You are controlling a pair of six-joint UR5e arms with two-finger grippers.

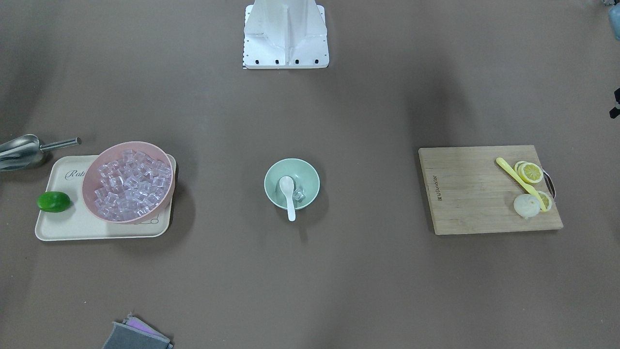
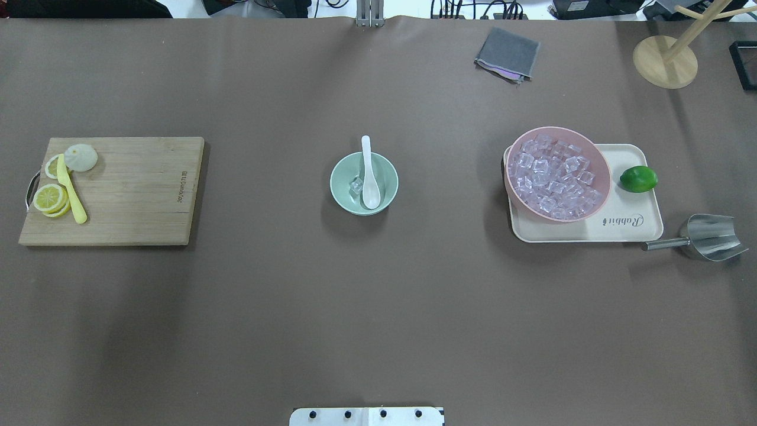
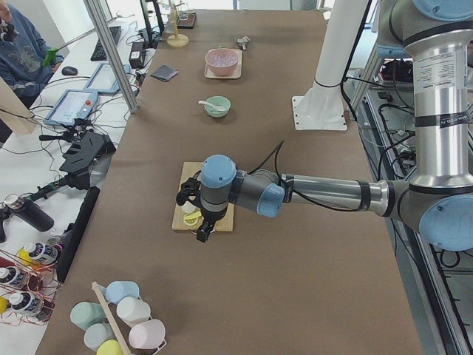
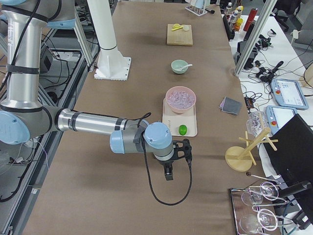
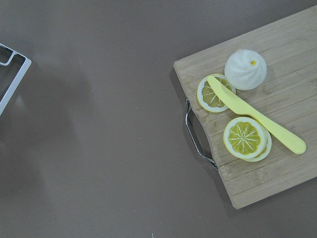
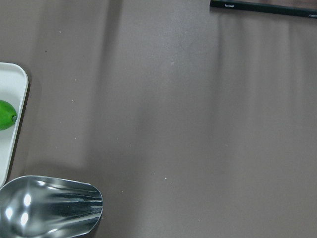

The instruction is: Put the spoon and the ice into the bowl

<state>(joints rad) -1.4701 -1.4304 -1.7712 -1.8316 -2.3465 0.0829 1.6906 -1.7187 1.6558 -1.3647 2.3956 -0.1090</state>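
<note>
The mint-green bowl (image 1: 269, 170) stands at the table's middle and also shows in the overhead view (image 2: 338, 173). The white spoon (image 1: 289, 199) lies in it, scoop down inside and handle over the rim (image 2: 366, 155). One clear ice cube (image 1: 300, 196) lies in the bowl beside the scoop (image 2: 356, 186). My left gripper (image 3: 201, 234) hangs high beyond the cutting board's handle end, far from the bowl. My right gripper (image 4: 168, 175) hangs beyond the tray's end, also far off. I cannot tell whether either is open or shut. Neither holds anything that I can see.
A pink bowl (image 1: 92, 169) full of ice cubes sits on a cream tray (image 1: 72, 228) with a lime (image 1: 54, 201). A metal scoop (image 1: 19, 151) lies beside the tray. A wooden cutting board (image 1: 465, 194) carries lemon slices and a yellow utensil (image 1: 520, 182). A folded grey cloth (image 2: 507, 54) lies farther off.
</note>
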